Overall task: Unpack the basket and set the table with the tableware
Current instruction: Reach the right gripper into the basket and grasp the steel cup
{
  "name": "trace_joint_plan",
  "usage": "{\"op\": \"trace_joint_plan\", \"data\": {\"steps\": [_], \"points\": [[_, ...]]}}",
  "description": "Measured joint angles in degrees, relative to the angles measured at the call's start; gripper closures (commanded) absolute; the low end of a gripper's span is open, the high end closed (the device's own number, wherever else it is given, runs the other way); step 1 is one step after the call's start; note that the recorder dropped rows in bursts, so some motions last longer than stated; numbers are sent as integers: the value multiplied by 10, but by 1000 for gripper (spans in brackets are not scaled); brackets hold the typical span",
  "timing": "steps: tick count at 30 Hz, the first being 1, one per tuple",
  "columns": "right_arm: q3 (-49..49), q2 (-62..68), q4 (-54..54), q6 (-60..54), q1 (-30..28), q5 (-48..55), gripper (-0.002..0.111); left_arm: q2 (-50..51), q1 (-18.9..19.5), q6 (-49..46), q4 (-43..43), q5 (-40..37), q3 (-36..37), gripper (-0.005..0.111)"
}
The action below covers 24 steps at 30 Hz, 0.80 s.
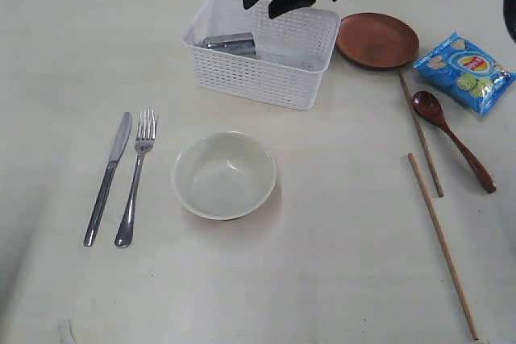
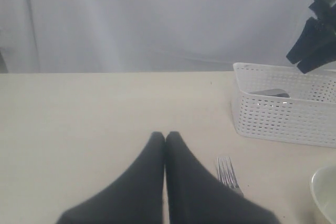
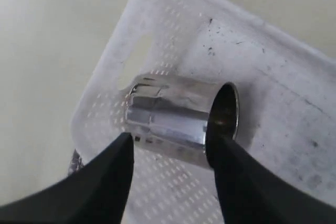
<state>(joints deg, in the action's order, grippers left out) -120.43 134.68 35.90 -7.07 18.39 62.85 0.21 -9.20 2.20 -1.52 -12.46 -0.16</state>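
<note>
Hung the right gripper (image 3: 170,139) over the white basket (image 1: 258,78) at upper centre, pointed down, fingers (image 3: 105,182) apart and still short of the steel cup (image 3: 173,119) lying inside. Held the left gripper (image 2: 165,137) pinched together well above the table (image 2: 79,114).

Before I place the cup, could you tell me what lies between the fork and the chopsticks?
The cream bowl alone, with bare table on both sides; the exterior view shows it.
</note>
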Motion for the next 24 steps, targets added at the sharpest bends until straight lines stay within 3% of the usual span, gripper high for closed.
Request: {"op": "trace_joint_plan", "data": {"steps": [10,21,24], "points": [[-33,73,36,-6,-20,15,62,0,0,0,0,0,0,107],[-34,84,42,-19,1,17,62,0,0,0,0,0,0,107],[-34,84,45,-21,9,17,74,0,0,0,0,0,0,107]]}}
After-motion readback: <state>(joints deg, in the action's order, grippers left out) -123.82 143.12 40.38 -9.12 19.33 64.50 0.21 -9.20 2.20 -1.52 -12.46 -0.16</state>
